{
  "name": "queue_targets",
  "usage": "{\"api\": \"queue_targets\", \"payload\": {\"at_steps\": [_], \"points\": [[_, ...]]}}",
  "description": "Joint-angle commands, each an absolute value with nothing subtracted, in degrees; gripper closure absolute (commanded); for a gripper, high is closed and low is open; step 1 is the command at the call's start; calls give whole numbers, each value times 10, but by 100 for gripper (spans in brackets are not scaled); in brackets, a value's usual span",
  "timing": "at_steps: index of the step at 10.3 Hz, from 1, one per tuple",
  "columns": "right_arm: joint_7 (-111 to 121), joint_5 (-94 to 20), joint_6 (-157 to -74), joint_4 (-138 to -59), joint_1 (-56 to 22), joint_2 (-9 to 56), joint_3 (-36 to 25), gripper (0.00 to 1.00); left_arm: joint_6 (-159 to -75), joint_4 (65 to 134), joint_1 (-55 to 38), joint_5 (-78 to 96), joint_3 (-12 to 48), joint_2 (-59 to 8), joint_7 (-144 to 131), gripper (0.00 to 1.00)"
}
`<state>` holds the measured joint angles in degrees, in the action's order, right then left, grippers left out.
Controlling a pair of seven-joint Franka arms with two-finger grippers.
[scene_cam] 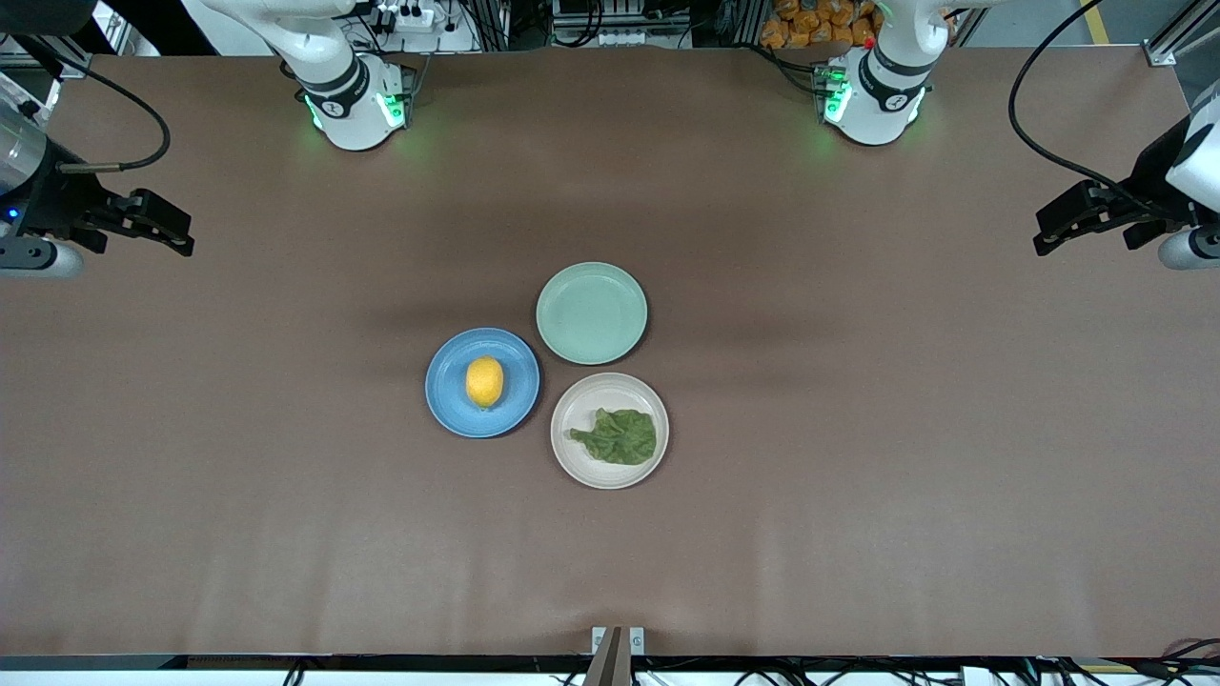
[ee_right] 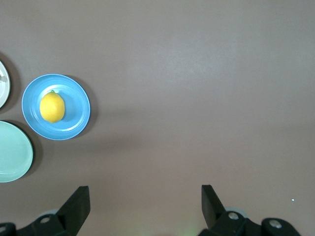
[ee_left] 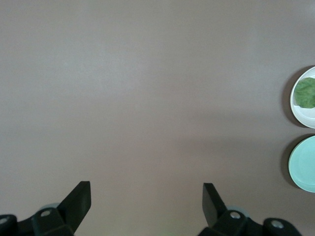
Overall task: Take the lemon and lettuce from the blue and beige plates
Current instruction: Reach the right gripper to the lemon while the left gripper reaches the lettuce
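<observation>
A yellow lemon [scene_cam: 484, 381] lies on the blue plate [scene_cam: 450, 402] at the table's middle; the right wrist view shows the lemon [ee_right: 52, 107] on its plate [ee_right: 78, 110]. A dark-green lettuce leaf [scene_cam: 621, 436] lies on the beige plate [scene_cam: 581, 400], nearest the front camera; the leaf [ee_left: 306, 93] and plate [ee_left: 307, 114] also show in the left wrist view. My left gripper [scene_cam: 1047, 238] hangs open and empty over bare table at the left arm's end [ee_left: 146, 196]. My right gripper [scene_cam: 181, 236] hangs open and empty over bare table at the right arm's end [ee_right: 145, 199].
A pale mint-green plate [scene_cam: 591, 312] sits empty, close to the other two and farther from the front camera. It shows in both wrist views [ee_left: 304, 163] [ee_right: 12, 152]. The brown table [scene_cam: 858, 429] spreads wide around the plates.
</observation>
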<state>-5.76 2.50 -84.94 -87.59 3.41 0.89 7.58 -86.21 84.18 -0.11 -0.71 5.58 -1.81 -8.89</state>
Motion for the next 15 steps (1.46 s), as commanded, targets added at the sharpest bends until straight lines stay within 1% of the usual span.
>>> {"api": "queue_targets", "payload": {"at_steps": [1,4,5,7,9,10,11,13,14,15], "points": [[-55,17,-858,-886,47,-3,85,0,-853,834,1,-10,54,-18,-72,0],[-55,-12,-855,-886,51,-3,80,0,-854,835,2,0,54,-22,-72,0],[-52,-11,-856,-886,52,-3,80,0,-867,835,-3,22,57,-41,-79,0],[-51,-7,-855,-886,53,2,80,0,-937,838,-36,37,70,-88,-83,0],[-56,-13,-856,-886,41,26,88,0,-1017,838,-94,40,73,-144,-117,0],[-61,-14,-873,-886,26,52,99,0,-1033,837,-122,39,73,-166,-185,0],[-69,-14,-913,-888,22,73,117,0,-1063,834,-136,40,76,-185,-232,0],[-132,-16,-955,-888,20,130,154,0,-1116,835,-194,42,78,-228,-323,0],[-160,-15,-979,-889,18,160,182,0,-1152,835,-221,40,77,-253,-362,0],[-183,-15,-993,-891,14,190,196,0,-1191,835,-237,40,77,-277,-392,0]]}}
